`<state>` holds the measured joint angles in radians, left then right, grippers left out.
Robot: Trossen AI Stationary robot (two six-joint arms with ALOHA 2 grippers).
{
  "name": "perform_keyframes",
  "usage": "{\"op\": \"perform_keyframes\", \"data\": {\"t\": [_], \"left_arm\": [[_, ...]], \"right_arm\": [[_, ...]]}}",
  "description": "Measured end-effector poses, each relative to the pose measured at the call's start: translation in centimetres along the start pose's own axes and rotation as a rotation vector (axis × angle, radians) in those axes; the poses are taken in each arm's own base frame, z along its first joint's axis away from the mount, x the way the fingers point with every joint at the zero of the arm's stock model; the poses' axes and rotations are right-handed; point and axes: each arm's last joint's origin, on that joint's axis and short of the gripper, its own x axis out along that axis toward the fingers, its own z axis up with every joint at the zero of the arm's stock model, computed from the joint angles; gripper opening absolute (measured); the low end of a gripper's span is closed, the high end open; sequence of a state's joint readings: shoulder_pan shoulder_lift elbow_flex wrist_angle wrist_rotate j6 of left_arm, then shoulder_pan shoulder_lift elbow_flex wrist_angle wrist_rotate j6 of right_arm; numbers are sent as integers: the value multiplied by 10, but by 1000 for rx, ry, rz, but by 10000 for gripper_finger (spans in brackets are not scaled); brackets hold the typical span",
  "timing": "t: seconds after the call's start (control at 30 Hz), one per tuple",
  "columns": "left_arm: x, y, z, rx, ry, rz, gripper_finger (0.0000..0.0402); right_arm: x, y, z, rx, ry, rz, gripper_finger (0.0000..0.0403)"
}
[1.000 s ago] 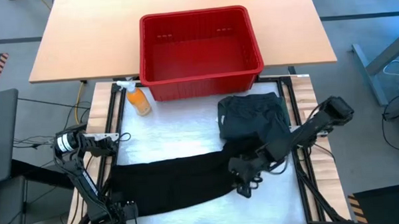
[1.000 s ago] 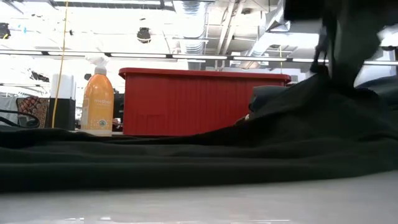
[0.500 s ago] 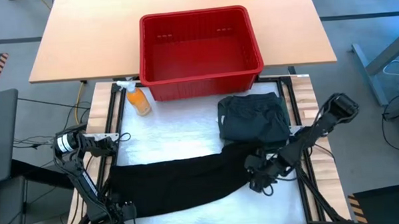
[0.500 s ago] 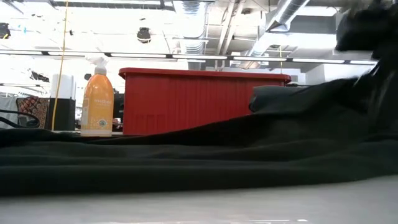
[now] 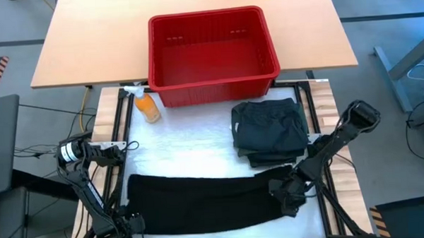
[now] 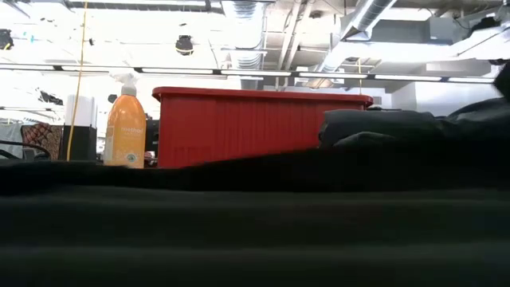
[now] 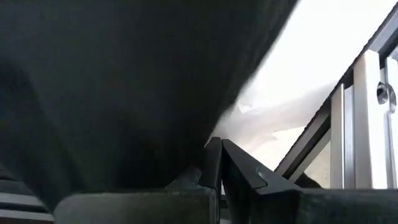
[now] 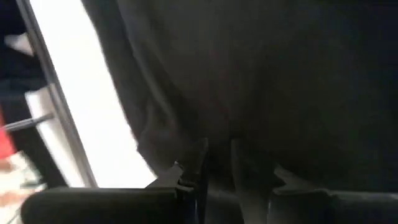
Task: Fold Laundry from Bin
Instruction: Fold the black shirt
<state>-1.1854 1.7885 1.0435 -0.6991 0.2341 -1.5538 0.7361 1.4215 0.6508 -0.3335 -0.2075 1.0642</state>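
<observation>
black cloth stretched between two grippers at the near edge

seen from above, the long black cloth (image 5: pixel 201 201) lay spread flat across the white table cover (image 5: pixel 192 144), from about 7 o'clock to 5 o'clock of the table's middle. the left gripper (image 5: pixel 133 224) sat low at 7 o'clock on the cloth's near left corner; its wrist camera showed the two fingers pressed together (image 7: pixel 219 163) with the dark cloth at their tips, so it was closed, pinching the cloth. the right gripper (image 5: pixel 287 199) was at 5 o'clock on the cloth's right end, and its wrist view showed the fingers (image 8: pixel 200 163) narrowly parted with dark fabric bunched between them, gripping the cloth.

a folded dark garment (image 5: pixel 270 127) rested at about 3 o'clock, just beyond the cloth's right end and near the bin. the red bin (image 5: pixel 212 82) stood at 12 o'clock, straddling the far edge of the cover. an orange spray bottle (image 5: pixel 146 106) stood at 10 o'clock, just beside the bin's near left corner.

in the low view the black cloth (image 6: pixel 255 227) filled the foreground, with the bottle (image 6: pixel 127 127) and the bin (image 6: pixel 239 131) behind it.
</observation>
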Motion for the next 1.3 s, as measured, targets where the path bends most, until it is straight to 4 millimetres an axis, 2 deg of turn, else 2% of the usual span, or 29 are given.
{"op": "perform_keyframes", "data": {"t": [0.1, 0.2, 0.37, 0.47, 0.6, 0.73, 0.87, 0.97, 1.07, 1.2, 1.3], "left_arm": [[0, 0, 3, -9, -19, -2, 0], [-1, 2, 7, -24, -22, 5, 0], [1, 6, 14, -58, -11, 6, 0], [-6, 6, 15, -45, -59, -21, 0], [-39, 8, 11, 49, -223, -140, 0], [-74, 10, -2, 233, -173, -295, 0], [-96, 31, -2, 242, -286, -232, 8], [-110, 47, 14, 153, -492, -142, 24], [-116, 58, 44, 101, -650, -65, 45], [-103, 71, 89, 148, -665, 2, 77], [-96, 92, 119, 99, -641, 66, 100]], "right_arm": [[-18, 14, 0, 20, 44, 124, 97], [-38, 17, -3, 43, 24, 103, 97], [-75, 26, -1, 35, -180, 117, 97], [-87, 20, -2, 81, -290, 44, 97], [-91, 13, -2, 109, -360, -35, 97], [-92, 11, 2, 107, -374, -34, 97], [-92, 10, 3, 101, -386, -48, 97], [-93, 8, 5, 131, -454, -91, 97], [-87, 2, 7, 165, -500, -154, 97], [-77, -7, 14, 176, -478, -235, 97], [-72, -11, 23, 168, -427, -243, 97]]}}
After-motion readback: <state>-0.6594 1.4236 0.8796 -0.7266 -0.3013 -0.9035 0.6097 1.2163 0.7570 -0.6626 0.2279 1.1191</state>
